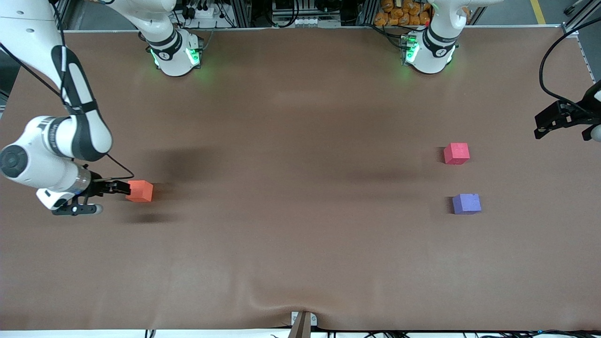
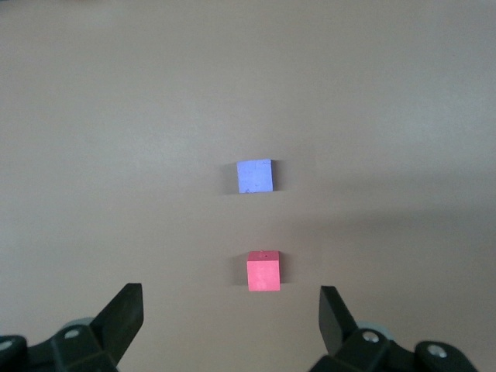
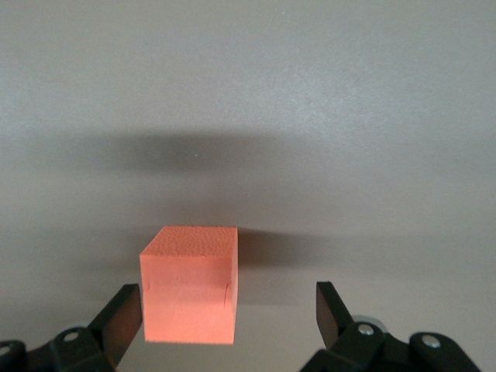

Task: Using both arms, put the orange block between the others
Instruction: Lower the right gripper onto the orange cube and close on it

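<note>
Table (image 1: 300, 234) viewed from high front; red cube (image 2: 263, 271) shared with left wrist, orange block (image 3: 190, 283) close in right wrist.

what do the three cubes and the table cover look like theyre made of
Orange cube: likely foam, matte; a finely pitted top and a faint seam across its side show in the right wrist view. Red cube and purple cube: same size and dull, glare-free faces, probably the same foam. Table cover: a soft brown sheet, perhaps fabric or thin mat; it puckers at the edge nearest the camera.
</note>
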{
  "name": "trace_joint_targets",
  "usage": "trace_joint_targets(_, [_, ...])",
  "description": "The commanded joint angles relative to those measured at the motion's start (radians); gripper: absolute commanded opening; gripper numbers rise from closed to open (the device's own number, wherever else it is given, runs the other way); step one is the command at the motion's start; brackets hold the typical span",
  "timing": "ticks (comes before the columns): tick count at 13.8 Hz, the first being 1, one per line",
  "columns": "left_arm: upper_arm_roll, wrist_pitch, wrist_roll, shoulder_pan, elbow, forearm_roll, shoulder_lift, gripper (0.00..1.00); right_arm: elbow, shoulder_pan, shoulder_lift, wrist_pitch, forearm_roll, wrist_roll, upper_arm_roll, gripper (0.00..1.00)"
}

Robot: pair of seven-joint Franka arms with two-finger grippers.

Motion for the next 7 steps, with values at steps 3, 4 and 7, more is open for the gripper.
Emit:
trace_joint_targets(3, [-0.001, -0.014, -0.003, 0.003, 0.012, -0.019, 0.012, 1.00, -0.095, 0.023, -0.013, 0.131, 0.004, -0.007, 0.004, 1.00])
trace_joint_targets(4, [-0.001, -0.014, -0.002, 0.004, 0.011, -0.019, 0.012, 1.00, -0.094, 0.023, -0.001, 0.133, 0.006, -0.007, 0.004, 1.00])
trace_joint_targets(7, [-0.001, -0.014, -0.002, 0.004, 0.011, -0.019, 0.012, 1.00, -0.092, 0.018, 0.036, 0.170, 0.012, -0.005, 0.004, 1.00])
